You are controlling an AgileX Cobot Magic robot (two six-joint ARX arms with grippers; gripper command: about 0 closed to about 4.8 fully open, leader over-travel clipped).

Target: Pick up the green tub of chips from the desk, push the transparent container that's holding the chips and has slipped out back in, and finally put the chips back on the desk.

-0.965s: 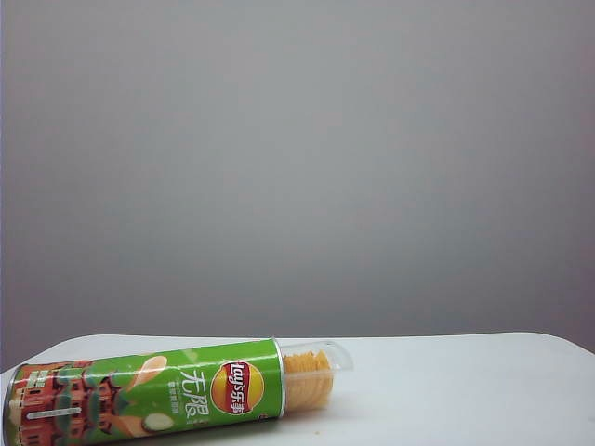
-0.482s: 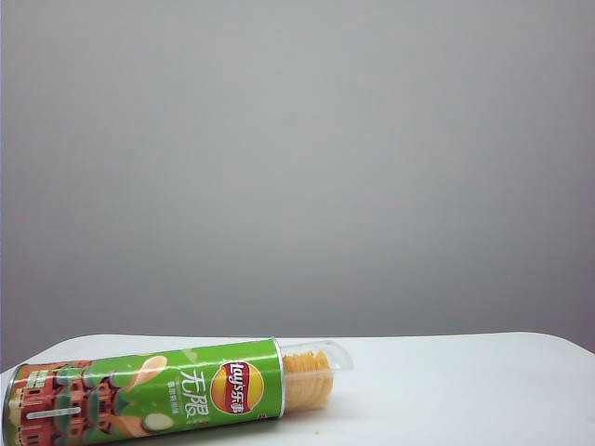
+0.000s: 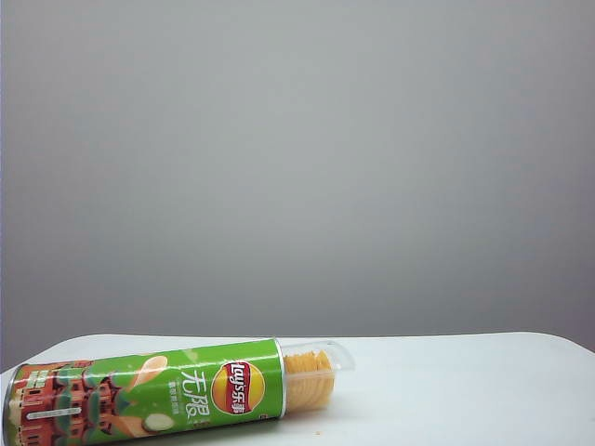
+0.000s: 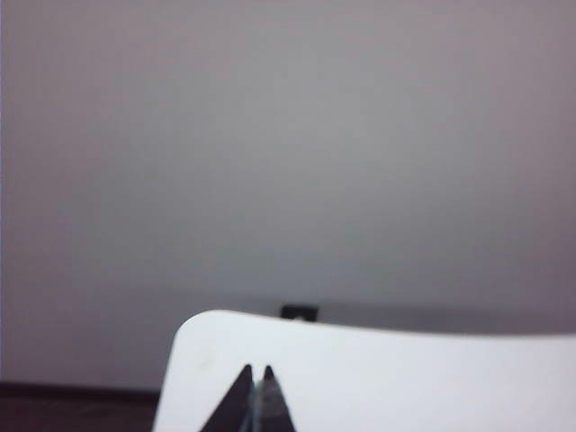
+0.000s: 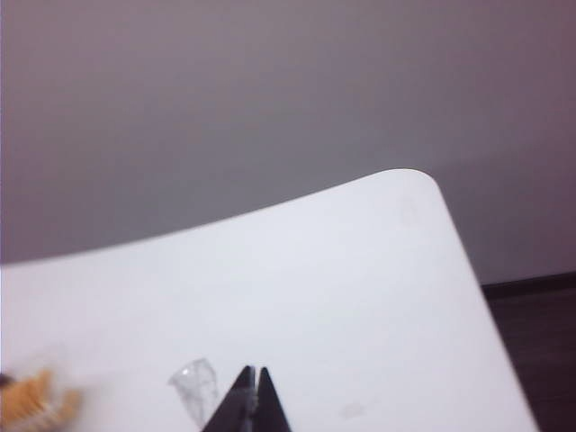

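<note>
The green tub of chips point(image 3: 139, 395) lies on its side at the front left of the white desk point(image 3: 465, 390). The transparent container point(image 3: 341, 357) sticks out of its right end, with orange-yellow chips point(image 3: 309, 376) showing inside. Neither gripper appears in the exterior view. In the left wrist view my left gripper point(image 4: 256, 370) is shut and empty over a desk point(image 4: 405, 378) corner. In the right wrist view my right gripper point(image 5: 255, 370) is also shut and empty over the desk point(image 5: 342, 270), with blurred chips point(image 5: 31, 400) off to one side of it.
A small clear plastic-looking piece point(image 5: 196, 389) shows just beside my right fingertips. A small dark object point(image 4: 299, 312) sits behind the desk's far edge. A plain grey wall point(image 3: 297, 167) stands behind. Dark floor point(image 5: 540, 342) lies beyond the desk's rounded corner.
</note>
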